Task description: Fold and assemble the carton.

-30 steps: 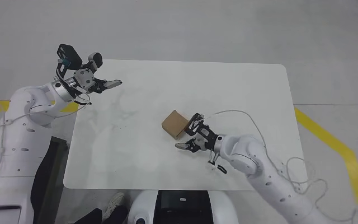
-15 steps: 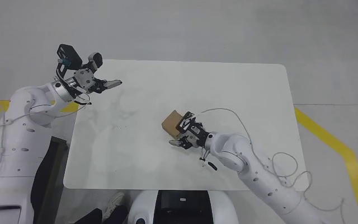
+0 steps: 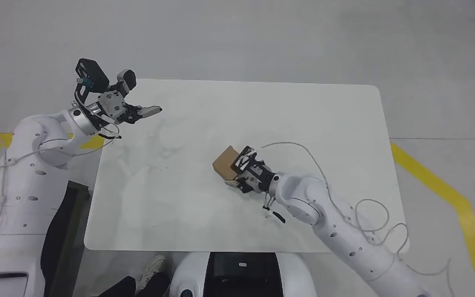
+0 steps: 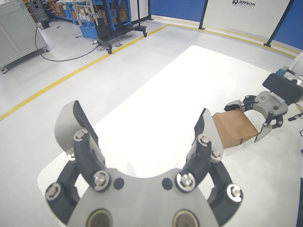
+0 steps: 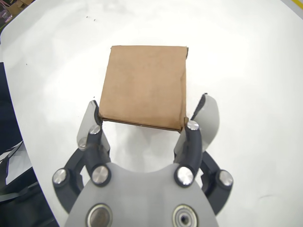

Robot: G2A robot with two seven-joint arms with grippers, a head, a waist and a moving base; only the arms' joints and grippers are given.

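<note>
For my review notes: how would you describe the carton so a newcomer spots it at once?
Start at the big white table. Near its middle sits the carton, a small brown cardboard box with a square top, with the right gripper at one edge. It is the lone brown thing on the white surface.

Top overhead, wrists low (sharing carton (image 3: 225, 161))

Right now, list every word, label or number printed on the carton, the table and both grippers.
carton: none; its visible faces are plain brown cardboard.
table: none; plain white top.
left gripper: none; bare metal and black parts.
right gripper: none; bare metal and black parts.
</note>
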